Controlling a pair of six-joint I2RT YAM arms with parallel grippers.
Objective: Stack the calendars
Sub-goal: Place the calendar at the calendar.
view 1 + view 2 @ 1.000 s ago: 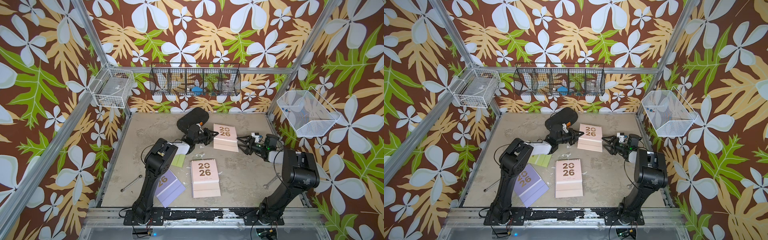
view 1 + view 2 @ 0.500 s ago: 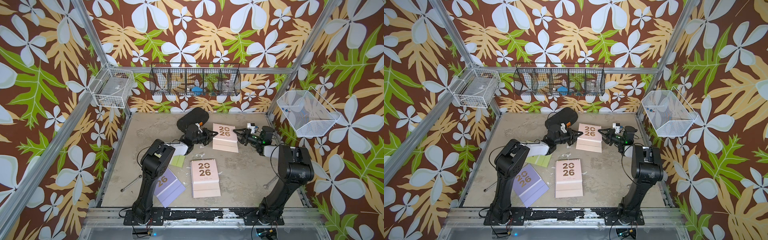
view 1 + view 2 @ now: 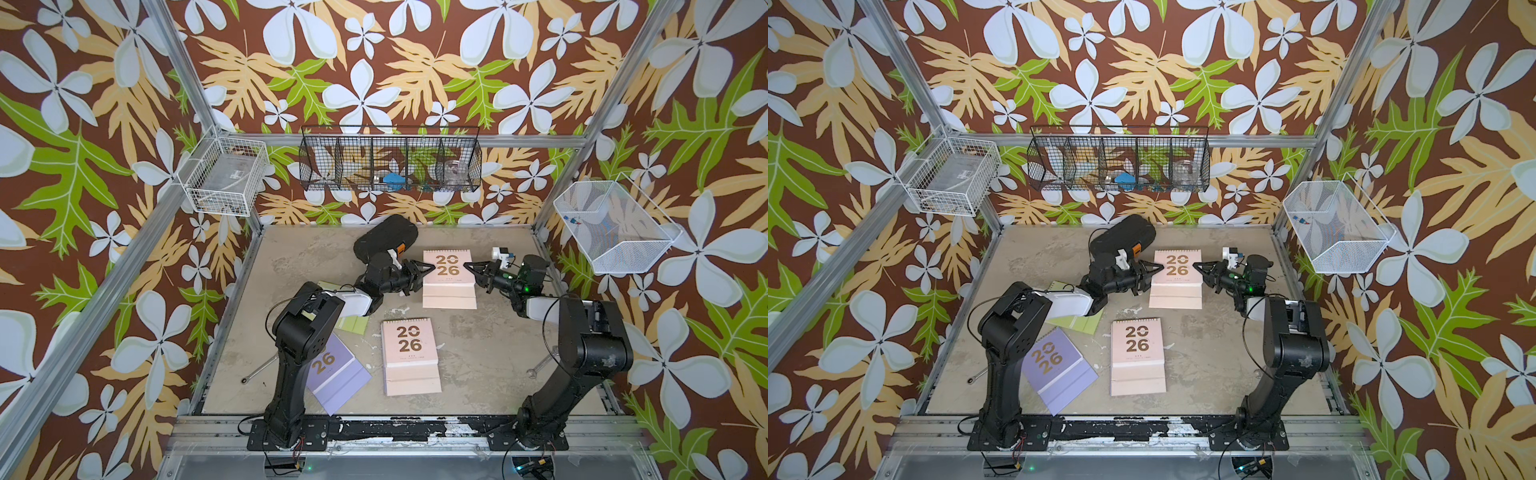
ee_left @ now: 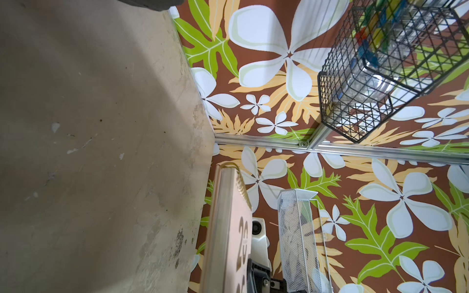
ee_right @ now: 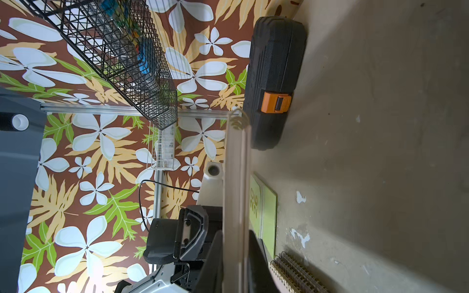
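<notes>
Lower left: lilac calendar (image 3: 334, 372) lies flat on the worktop (image 3: 490, 345), partly hidden by the left arm. Just above it, green calendar (image 3: 354, 325) lies under that arm. Upper centre: case (image 3: 384, 239) rests at the back. Lower centre: lower pink calendar (image 3: 409, 355) lies flat. Upper centre: upper pink calendar (image 3: 448, 277) sits between both grippers. Left gripper (image 3: 428, 270) meets its left edge; apart or clamped cannot be told. Right gripper (image 3: 468, 267) is clamped on its right edge, fingers (image 5: 215, 269) on either face.

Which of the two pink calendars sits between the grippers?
The far pink calendar, beside the black case: left gripper and right gripper meet its side edges. The near pink calendar lies untouched nearer the arm bases.
</notes>
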